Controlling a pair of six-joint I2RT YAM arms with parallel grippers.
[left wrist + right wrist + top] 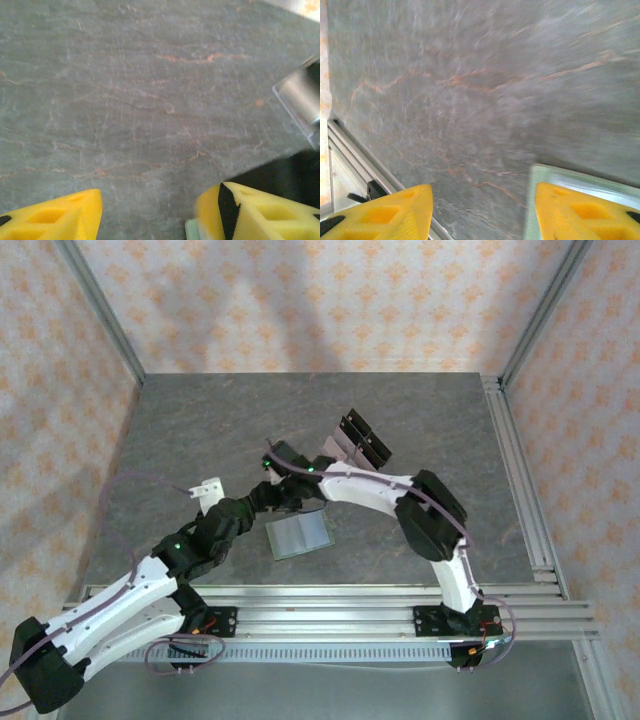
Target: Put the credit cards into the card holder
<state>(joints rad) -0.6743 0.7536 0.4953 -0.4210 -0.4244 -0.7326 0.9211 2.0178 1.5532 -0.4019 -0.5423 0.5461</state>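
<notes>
**Grey stone-look table: 2 empty grippers met over the card holder**

Grey veined table (pixel 200 430), boxed by orange-patterned walls (pixel 300 300) on an aluminium frame.

1. Left gripper (pixel 149 202): yellow fingers (pixel 55 215) spread wide, with bare table between them and nothing held. A sliver of the pale green card holder (pixel 191 232) shows under the finger at 5 o'clock. Whether it touches cannot be told.

2. Right gripper (pixel 484 192): also spread and empty. Its finger at 4 o'clock hangs over a corner of the holder, whose clear inner pocket shows there. Both wrist views are blurred.

3. Card holder (pixel 300 535): lies flat at 5 o'clock from where the 2 wrists meet, seen from above. Judged to sit near the front so that both arms can reach it, 1 to steady it and 1 to load it.

4. Credit cards (pixel 337 447): judged to be the mauve-grey sheets leaning in the clear rack (pixel 366 443), at 1 o'clock from the wrists and well apart from the holder. The tilt likely offers an upper edge to pinch. No card shows in the holder's pocket.

5. Clearance: open table runs from 9 to 12 o'clock. Rails (pixel 330 600) lie at 6 o'clock, near the holder's front edge. The right forearm crosses between holder and rack, so the route to the rack looks crowded.
</notes>
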